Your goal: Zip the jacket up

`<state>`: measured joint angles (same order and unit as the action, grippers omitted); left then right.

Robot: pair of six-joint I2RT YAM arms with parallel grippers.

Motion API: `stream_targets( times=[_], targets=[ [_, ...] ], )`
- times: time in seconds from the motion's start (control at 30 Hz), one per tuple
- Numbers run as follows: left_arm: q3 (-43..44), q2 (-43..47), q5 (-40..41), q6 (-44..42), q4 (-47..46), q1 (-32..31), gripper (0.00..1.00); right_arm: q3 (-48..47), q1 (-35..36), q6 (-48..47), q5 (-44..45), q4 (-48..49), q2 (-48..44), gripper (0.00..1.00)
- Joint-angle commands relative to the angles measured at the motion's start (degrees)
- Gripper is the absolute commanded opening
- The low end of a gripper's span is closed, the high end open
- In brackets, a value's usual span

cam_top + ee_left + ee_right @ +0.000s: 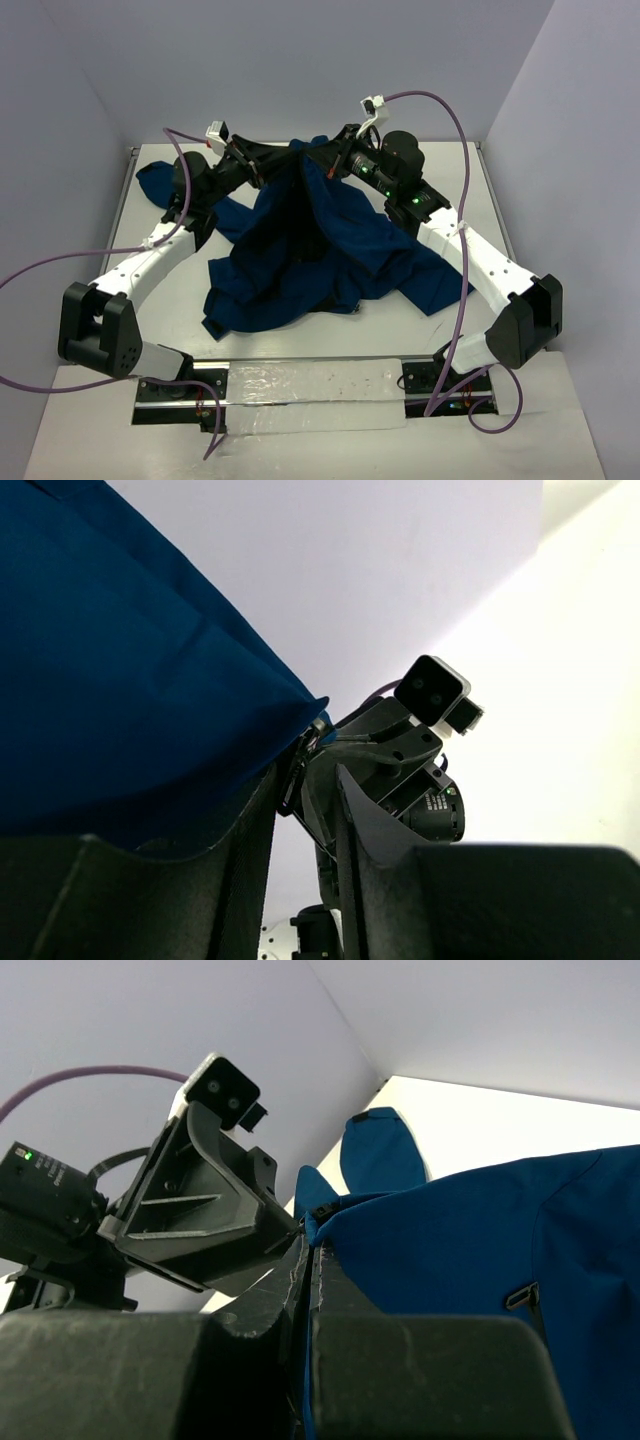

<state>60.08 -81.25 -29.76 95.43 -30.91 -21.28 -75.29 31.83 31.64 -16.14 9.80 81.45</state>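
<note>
Only the right jaws are clamped on the jacket (350,230) at its lifted top edge, left gripper (308,770) meeting right gripper (305,1250). Probably nearly done, but I can't see the zip.

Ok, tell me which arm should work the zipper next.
Left, probably. The left gripper sits right at the small black zipper piece on the raised jacket corner, while the right gripper is clamped shut on the fabric edge beside it, better used as the anchor.
</note>
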Motion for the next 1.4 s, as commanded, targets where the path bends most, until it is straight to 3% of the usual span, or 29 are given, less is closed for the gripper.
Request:
stream_targets(
  times=[0.0,0.43,0.67,0.93,1.17,1.37],
  targets=[
    [-0.66,0.48,0.49,2.08,-5.25,0.10,0.34,-2.01,-0.15,-0.70,-0.47,3.34,-2.57,0.00],
    [-2.29,-1.18,-0.08,6.33,-10.42,0.10,0.24,-1.97,-0.11,-0.79,-1.13,3.47,-2.22,0.00],
    [-1.09,-1.82,-0.48,6.56,-10.22,0.10,0.25,-2.08,-0.18,-0.88,-1.51,3.54,-2.17,0.00],
    [-2.84,-2.14,0.00,9.96,-14.40,0.10,0.01,-1.11,-0.11,-1.02,-1.17,4.16,-2.62,0.00],
    [-3.75,-1.80,1.19,12.49,-16.99,0.10,0.00,1.53,-0.11,0.61,-0.58,8.43,-2.87,0.00],
    [-3.98,-1.87,2.07,11.42,-14.46,0.10,0.00,2.97,-0.11,5.09,5.79,14.43,-3.13,0.00]
  ],
)
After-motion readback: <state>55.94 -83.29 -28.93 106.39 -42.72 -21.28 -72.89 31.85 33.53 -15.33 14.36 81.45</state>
